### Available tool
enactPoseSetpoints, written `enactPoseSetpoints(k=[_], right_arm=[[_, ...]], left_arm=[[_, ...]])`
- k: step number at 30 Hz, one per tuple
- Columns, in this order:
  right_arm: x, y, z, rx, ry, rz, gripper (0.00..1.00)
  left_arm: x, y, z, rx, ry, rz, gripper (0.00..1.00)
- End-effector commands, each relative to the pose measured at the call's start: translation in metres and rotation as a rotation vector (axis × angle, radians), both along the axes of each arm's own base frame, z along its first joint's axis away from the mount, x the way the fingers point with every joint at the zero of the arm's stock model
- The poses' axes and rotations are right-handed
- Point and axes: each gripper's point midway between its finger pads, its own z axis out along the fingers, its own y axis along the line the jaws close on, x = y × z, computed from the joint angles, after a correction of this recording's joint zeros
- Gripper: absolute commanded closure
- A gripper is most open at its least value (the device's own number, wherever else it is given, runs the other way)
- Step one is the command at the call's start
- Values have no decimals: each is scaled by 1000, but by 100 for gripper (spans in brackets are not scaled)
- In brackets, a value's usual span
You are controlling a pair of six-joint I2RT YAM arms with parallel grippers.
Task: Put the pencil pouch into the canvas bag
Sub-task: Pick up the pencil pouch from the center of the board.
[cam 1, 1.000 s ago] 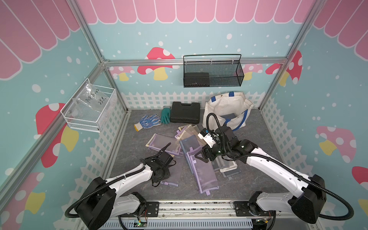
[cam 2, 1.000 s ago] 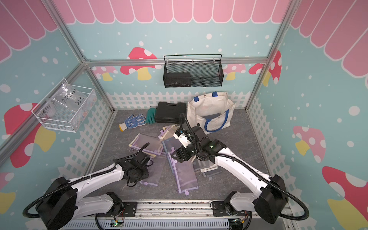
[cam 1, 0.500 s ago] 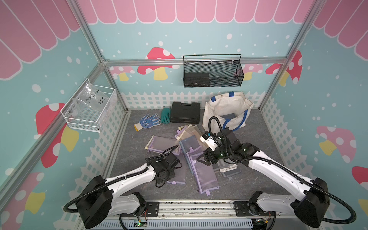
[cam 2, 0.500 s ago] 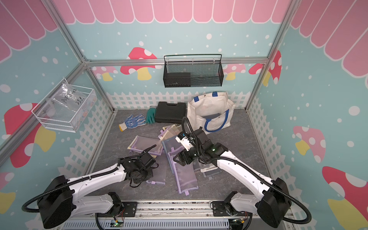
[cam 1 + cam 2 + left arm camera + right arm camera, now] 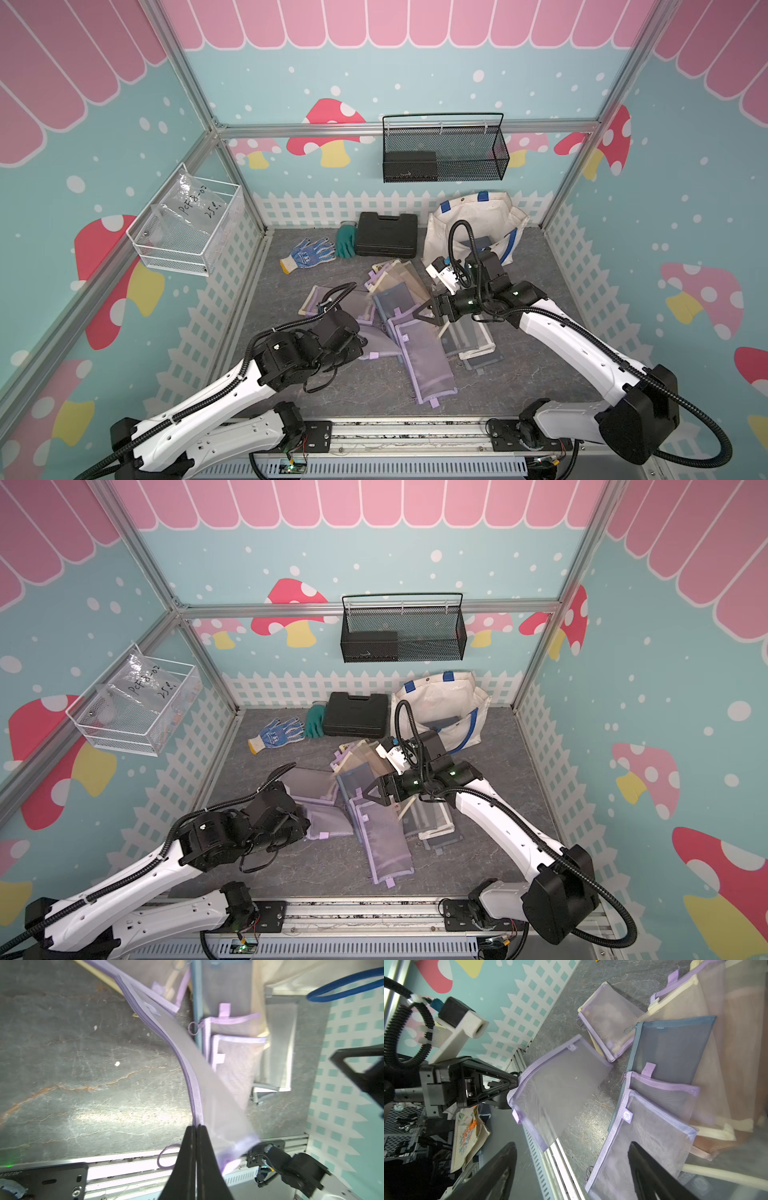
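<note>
My left gripper (image 5: 196, 1126) is shut on the zipper edge of a purple mesh pencil pouch (image 5: 207, 1076), whose held edge is raised off the floor. In both top views that pouch (image 5: 376, 343) (image 5: 328, 818) lies left of the pouch pile, at the left gripper (image 5: 360, 343). The right wrist view shows the same pouch (image 5: 562, 1084) pinched by the left gripper (image 5: 510, 1084). My right gripper (image 5: 424, 313) (image 5: 572, 1147) hangs open over the pile, holding nothing. The cream canvas bag (image 5: 478, 220) (image 5: 440, 696) with blue handles stands at the back right, mouth open.
Several more mesh pouches lie mid-floor: a long purple one (image 5: 424, 361), a blue one (image 5: 395, 297), beige ones (image 5: 399, 274). A black case (image 5: 386, 239), a blue dotted glove (image 5: 309, 253) and a green glove (image 5: 345, 243) sit at the back. Wire baskets (image 5: 444, 153) (image 5: 187, 228) hang on the walls.
My left gripper shut on the purple pouch's edge and lifted it. My right gripper barely moved and its jaws spread wider.
</note>
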Motion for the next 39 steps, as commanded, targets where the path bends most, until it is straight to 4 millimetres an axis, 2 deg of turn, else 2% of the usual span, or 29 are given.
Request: enactPoseSetpoints(k=[1,4,12,17,22,25,28,32,37,38,39], right_arm=[[-17,5,26,140,51,69,12],[-16,8,33,178,64,78,12],[-3,13,35,290,154,75,11],[4,21,40,352,197,99,11],[10,24,51,429,210,93,13],[12,23,67,492,184,90,25],[14,24,78,530,172,95,49],[21,25,80,536,155,91,68],[27,24,78,512,143,64,93],[29,23,76,496,118,50,97],[32,21,74,478,111,31,100]], left_arm=[[9,0,22,21,-86,-6,100],[15,-14,50,-3,-209,-72,100],[20,-44,110,-144,-468,-203,100],[19,-62,124,-202,-540,-276,100],[19,-74,120,-237,-555,-313,100],[18,-75,114,-235,-547,-316,100],[19,-74,112,-244,-556,-309,100],[19,-71,113,-237,-566,-302,100],[25,-66,103,-183,-542,-277,100],[26,-66,99,-169,-532,-267,97],[28,-65,96,-158,-523,-256,89]])
